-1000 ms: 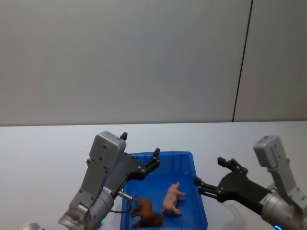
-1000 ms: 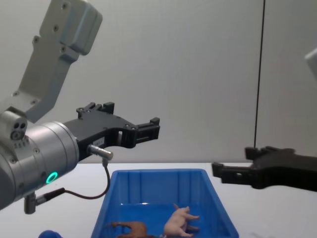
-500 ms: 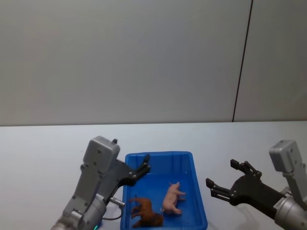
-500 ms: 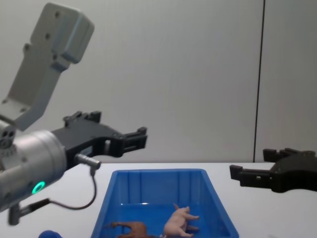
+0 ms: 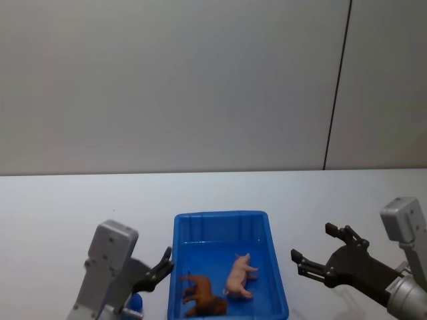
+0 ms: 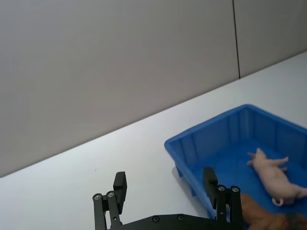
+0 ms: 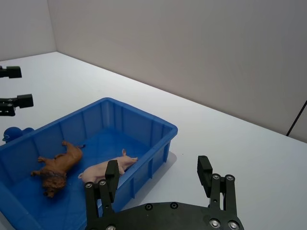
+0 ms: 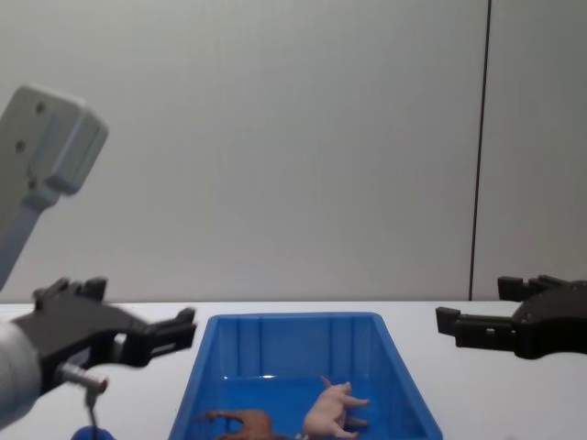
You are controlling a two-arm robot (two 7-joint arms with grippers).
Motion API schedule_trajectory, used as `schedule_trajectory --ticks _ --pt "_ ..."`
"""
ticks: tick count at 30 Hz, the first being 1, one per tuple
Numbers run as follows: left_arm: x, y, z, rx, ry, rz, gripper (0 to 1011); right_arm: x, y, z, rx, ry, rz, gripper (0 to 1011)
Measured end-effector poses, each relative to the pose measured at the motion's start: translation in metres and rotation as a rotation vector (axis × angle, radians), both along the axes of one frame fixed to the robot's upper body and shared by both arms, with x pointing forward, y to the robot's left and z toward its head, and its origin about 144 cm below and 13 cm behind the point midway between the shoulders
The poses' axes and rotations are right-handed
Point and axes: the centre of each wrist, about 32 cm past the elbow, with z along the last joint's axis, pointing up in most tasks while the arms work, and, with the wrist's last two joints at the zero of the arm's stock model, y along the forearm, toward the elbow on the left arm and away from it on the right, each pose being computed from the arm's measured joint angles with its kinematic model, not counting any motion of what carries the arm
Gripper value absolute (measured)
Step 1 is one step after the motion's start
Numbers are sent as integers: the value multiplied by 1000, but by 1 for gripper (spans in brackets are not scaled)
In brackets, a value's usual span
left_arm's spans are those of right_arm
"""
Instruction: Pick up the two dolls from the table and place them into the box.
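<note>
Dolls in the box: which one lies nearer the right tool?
The pale pink pig; the reddish-brown animal lies on the box's left side, farther from the right tool.

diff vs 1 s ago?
The left pincer drew back from above the box to the robot's left and lower, open and empty. The right pincer pulled away to the right, also open and empty. The pink pig and the brown animal lie unmoved in the box.
</note>
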Motion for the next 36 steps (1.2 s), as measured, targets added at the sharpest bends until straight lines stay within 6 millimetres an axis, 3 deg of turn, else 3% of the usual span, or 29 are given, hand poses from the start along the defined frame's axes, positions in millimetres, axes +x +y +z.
schedule_trajectory --ticks 16,34,36 --pt "-12 14 -30 15 103 54 1001 -1 -2 0 -1 -1 -3 1001" --pt "-10 19 -58 -16 180 53 1001 -1 -2 0 -2 -1 -4 1001" --pt "-10 19 -60 -19 184 52 962 -1 -2 0 -2 -1 -3 1001"
